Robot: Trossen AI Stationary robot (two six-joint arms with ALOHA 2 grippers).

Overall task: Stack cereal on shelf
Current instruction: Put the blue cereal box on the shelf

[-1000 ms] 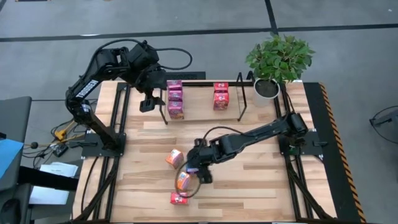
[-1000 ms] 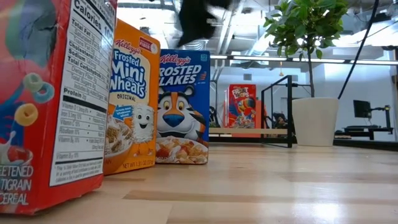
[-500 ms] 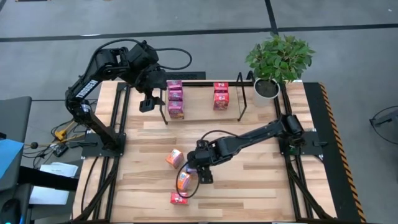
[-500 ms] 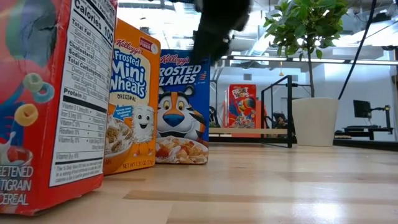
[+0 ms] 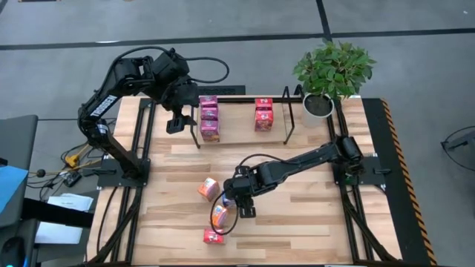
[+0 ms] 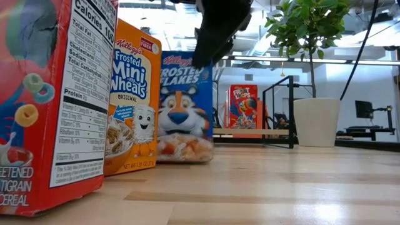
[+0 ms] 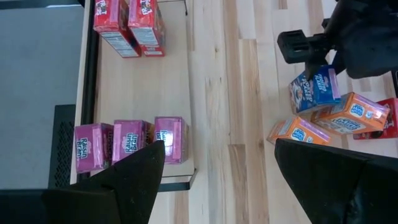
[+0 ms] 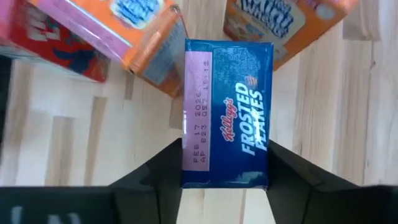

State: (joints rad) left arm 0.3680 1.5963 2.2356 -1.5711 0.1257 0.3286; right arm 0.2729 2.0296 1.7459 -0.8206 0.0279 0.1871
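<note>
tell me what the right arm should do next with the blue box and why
Probably lift it straight up. The right gripper has its fingers on either side of the blue Frosted Flakes box, which is blurred in the low view and sits close against the orange boxes. The shelf has room between its pink and red boxes.

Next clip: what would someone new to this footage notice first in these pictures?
The right gripper sits mid-table, its fingers either side of a blue Frosted Flakes box, with two orange boxes and a red box close by. At the table's far edge, the shelf already holds three pink boxes and red ones, with the left gripper beside it and a potted plant at the corner.
</note>
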